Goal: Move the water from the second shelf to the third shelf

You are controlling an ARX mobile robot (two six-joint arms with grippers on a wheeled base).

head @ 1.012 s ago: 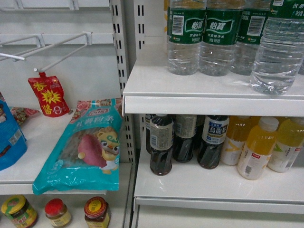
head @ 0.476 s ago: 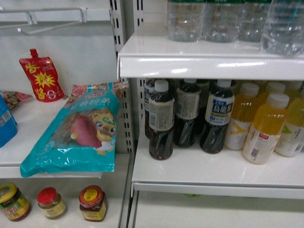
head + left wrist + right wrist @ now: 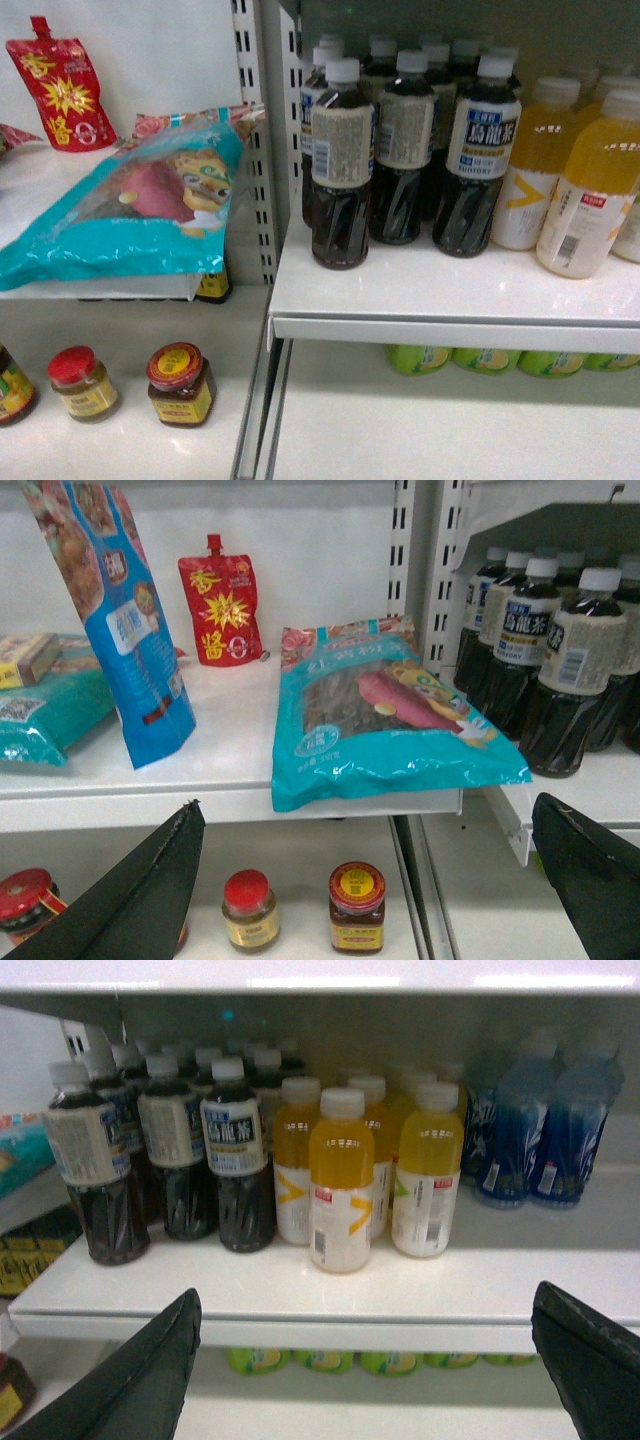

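The water is out of view in every frame. My left gripper (image 3: 367, 805) is open with nothing between its black fingers (image 3: 150, 890); it faces the left bay's shelf edge, with a teal snack bag (image 3: 380, 720) just above. My right gripper (image 3: 365, 1292) is open and empty too, level with the front lip of a white shelf (image 3: 330, 1300) that carries dark tea bottles (image 3: 235, 1170) and yellow juice bottles (image 3: 340, 1180). Neither gripper shows in the head view, where the same shelf (image 3: 450, 300) holds dark bottles (image 3: 340, 170) and yellow bottles (image 3: 590, 190).
Blue bottles (image 3: 540, 1140) stand right of the juice. Green bottles (image 3: 320, 1360) sit on the shelf below. The left bay has a red pouch (image 3: 220, 605), a blue bag (image 3: 120, 630) and jars (image 3: 355, 905) underneath. A slotted upright (image 3: 255, 150) divides the bays.
The head view has swung downward: the shelf of water bottles slid out of the top of the picture, and the green bottles on the lower shelf came into sight.
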